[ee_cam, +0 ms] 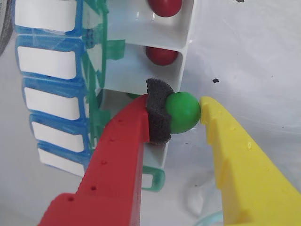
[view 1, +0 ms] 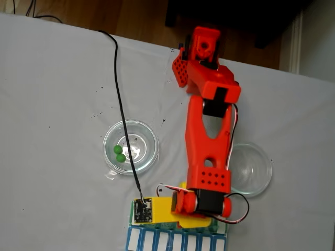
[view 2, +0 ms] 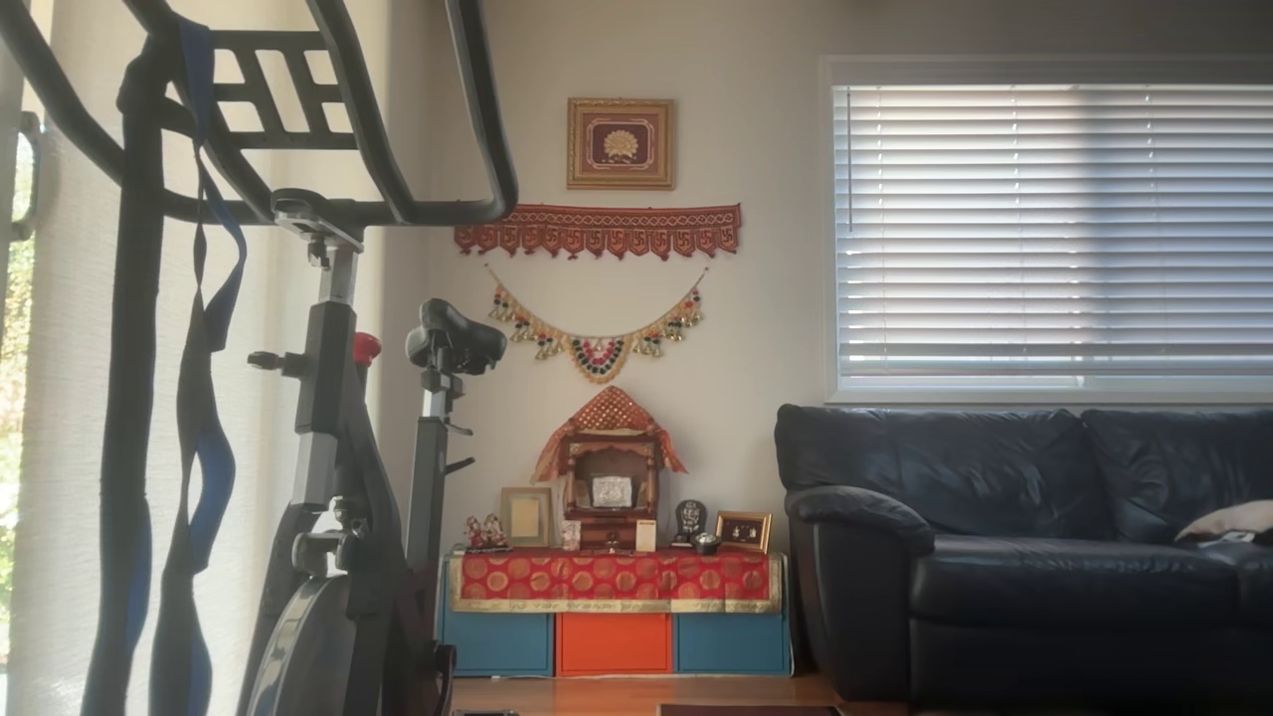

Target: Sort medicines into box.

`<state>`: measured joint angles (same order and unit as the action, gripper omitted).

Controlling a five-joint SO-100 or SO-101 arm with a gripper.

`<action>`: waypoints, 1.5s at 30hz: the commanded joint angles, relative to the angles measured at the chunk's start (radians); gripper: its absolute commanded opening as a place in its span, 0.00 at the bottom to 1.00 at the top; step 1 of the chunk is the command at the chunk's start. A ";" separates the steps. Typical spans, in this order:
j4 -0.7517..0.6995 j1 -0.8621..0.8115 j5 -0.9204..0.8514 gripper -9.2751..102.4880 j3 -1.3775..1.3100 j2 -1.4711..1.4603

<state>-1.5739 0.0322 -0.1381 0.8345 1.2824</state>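
In the wrist view the gripper (ee_cam: 184, 112) clamps one round, glossy green pill (ee_cam: 183, 112) between foam-padded red and yellow fingers, above the pill box (ee_cam: 141, 35). Two dark red pills (ee_cam: 161, 54) sit in separate white compartments. Two green pills (view 1: 119, 153) lie in a glass dish (view 1: 148, 135).

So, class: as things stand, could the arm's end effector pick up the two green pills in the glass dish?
Probably not yet: the end effector is already shut on a green pill over the organizer. The dish itself lies open, with only a black cable crossing it.
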 commanded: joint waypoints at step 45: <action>0.238 -0.002 0.026 0.11 0.109 0.112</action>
<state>-1.3300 0.0322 -0.1150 0.9848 1.2625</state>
